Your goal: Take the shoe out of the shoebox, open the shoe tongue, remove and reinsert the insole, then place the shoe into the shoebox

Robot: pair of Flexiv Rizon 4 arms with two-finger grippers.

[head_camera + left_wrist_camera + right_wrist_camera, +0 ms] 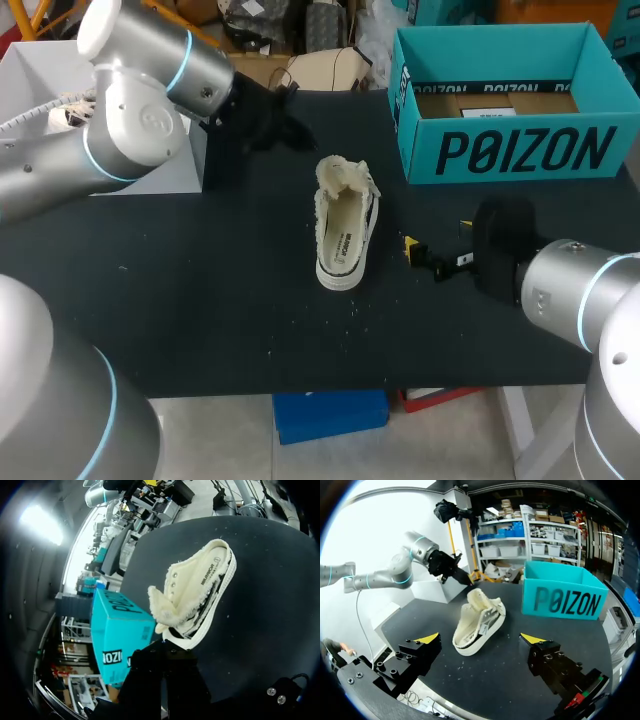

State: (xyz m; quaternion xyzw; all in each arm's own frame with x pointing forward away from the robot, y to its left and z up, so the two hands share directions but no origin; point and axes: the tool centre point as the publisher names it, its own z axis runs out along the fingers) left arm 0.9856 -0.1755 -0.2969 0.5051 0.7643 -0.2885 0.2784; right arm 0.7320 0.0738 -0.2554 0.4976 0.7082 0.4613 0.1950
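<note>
My right claw (480, 638) gapes empty near the shoe (342, 225), likely light and floppy; its firmer heel looks grippable. Left claw (262, 118): shut and empty.

A black table (200, 300) carries a cream shoe (343, 225) standing on its sole near the middle. An open teal shoebox (520, 150) sits at the far right corner, well apart. Pale crumbs (352, 312) lie scattered by the shoe's heel.

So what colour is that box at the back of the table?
The shoebox is teal with large black lettering on its side; clearest in the head view.
</note>
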